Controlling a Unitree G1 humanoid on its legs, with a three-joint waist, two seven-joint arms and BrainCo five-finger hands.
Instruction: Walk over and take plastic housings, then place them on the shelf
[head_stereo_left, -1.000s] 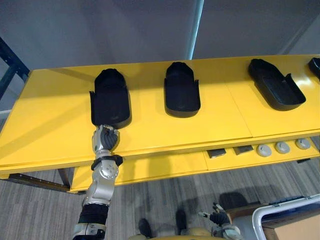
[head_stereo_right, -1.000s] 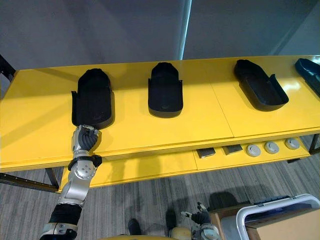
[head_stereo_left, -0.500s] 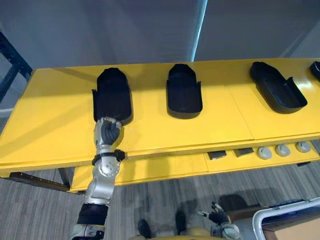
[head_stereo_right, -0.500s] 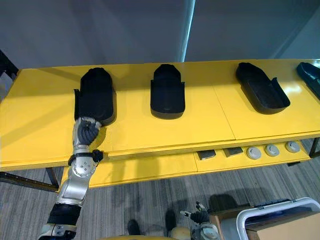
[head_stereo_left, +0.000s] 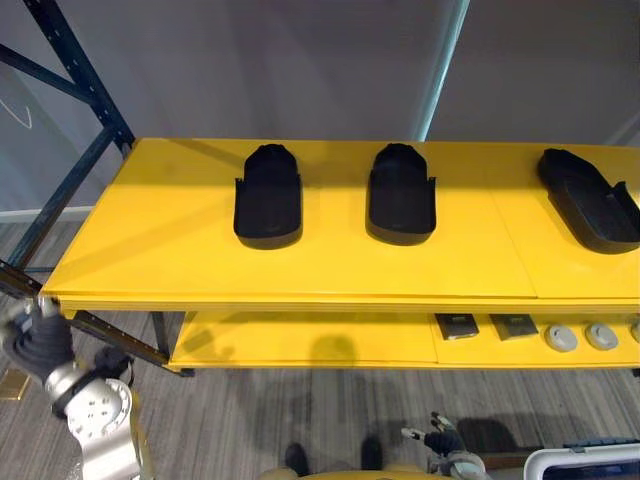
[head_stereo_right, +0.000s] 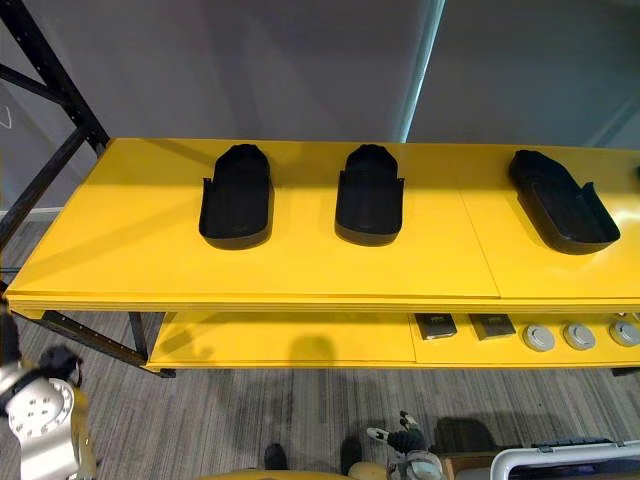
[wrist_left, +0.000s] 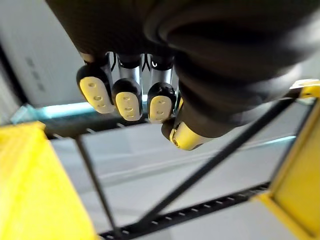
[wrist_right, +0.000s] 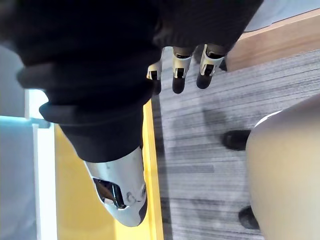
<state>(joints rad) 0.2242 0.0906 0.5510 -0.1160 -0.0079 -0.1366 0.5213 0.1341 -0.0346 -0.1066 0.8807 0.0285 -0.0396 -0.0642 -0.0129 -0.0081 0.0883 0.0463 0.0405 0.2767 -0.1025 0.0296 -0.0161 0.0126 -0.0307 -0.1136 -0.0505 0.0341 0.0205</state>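
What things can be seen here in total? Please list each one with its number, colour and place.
plastic housings: three, black, in a row on the shelf's top board
shelf: one, yellow, a top board and a lower board
square parts: two, dark, on the lower board, right part
round discs: three, grey, on the lower board beside the square parts
rack frame: one, dark, at the shelf's left end
container: one, white rim, on the floor at lower right
floor: grey, striped
left hand: curled, empty, low at left
right hand: relaxed, empty, low by the floor
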